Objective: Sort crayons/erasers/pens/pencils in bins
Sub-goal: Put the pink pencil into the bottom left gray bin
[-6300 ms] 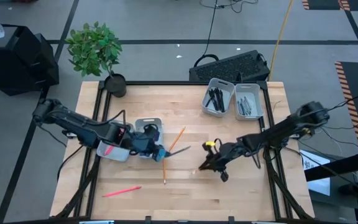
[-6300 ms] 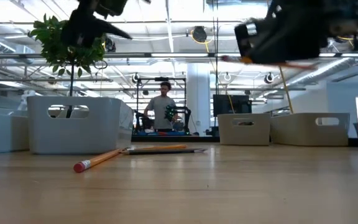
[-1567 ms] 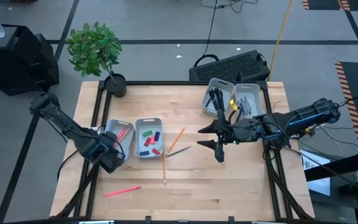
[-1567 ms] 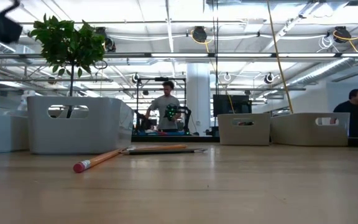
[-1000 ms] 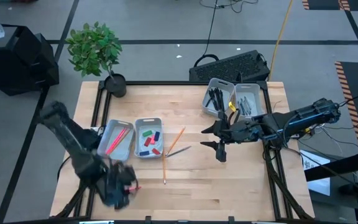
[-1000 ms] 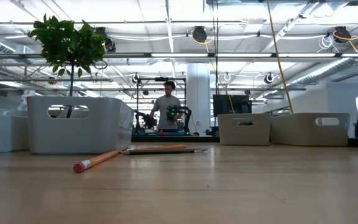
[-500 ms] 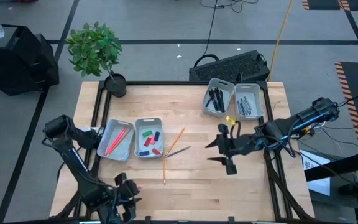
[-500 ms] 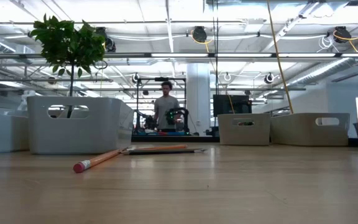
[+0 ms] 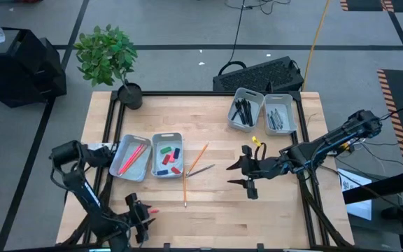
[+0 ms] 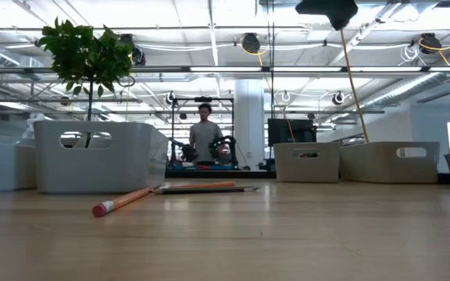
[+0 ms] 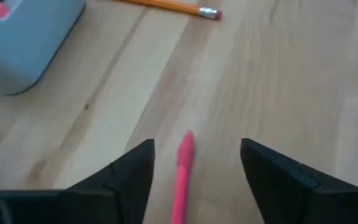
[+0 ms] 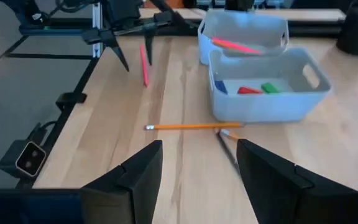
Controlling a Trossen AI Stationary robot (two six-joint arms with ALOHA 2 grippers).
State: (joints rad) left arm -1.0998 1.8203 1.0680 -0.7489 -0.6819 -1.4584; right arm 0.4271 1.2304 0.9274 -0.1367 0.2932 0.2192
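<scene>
Wooden table (image 9: 271, 210), workshop hall behind. Left gripper (image 11: 194, 165): at the near left edge, fingers spread wide, straddling the tip of a pink pencil (image 11: 182, 174) lying flat; no contact visible. Right gripper (image 9: 247, 175): above mid-table, fingers parted, empty. Two orange pencils (image 9: 185, 187) and a dark pen (image 9: 200, 169): loose beside the left pair of bins (image 9: 179, 134).

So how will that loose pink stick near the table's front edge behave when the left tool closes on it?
The thin pink pencil-like stick looks straight and rigid, so it probably won't flex. Being slim and apparently round on smooth light wooden table, it may roll or pivot if one side touches first. It lies between the open fingers of the left tool, roughly centred, so a light squeeze likely suffices.
</scene>
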